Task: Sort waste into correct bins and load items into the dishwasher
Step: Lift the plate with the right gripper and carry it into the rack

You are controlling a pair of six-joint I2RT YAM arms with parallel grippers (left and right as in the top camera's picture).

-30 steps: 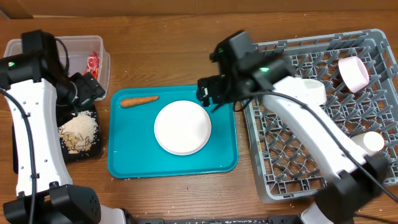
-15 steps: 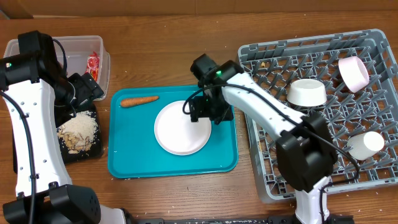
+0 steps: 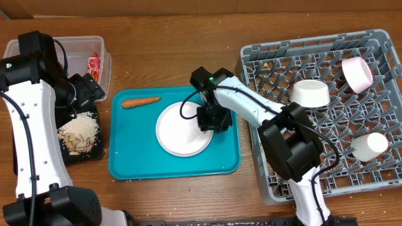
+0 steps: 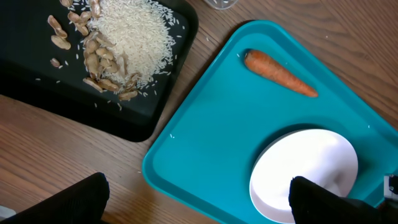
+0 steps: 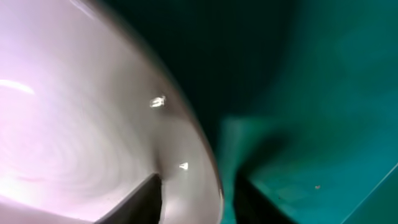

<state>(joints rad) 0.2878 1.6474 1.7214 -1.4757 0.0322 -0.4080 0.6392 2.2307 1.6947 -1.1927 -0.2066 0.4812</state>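
1. The wooden table (image 3: pixel 176 56) carries four containers directly on its surface.
2. A clear tub (image 3: pixel 81 40) sits at ten o'clock, near the far left corner.
3. A black tray (image 3: pixel 88 152) lies at nine o'clock, on the near side of the tub.
4. A teal tray (image 3: pixel 135 150) lies at centre, just beside the black tray.
5. A grey dish rack (image 3: pixel 276 157) fills the three o'clock side, close against the teal tray's right edge.

Both arms are smooth white shells between boxy black joint housings, the left arm (image 3: pixel 28 144) at the frame's left edge and the right arm (image 3: pixel 248 105) at centre, each trailing thin black cables and showing a small green light, while the left gripper (image 4: pixel 198 204) has blunt matte-black fingers (image 4: pixel 68 200).
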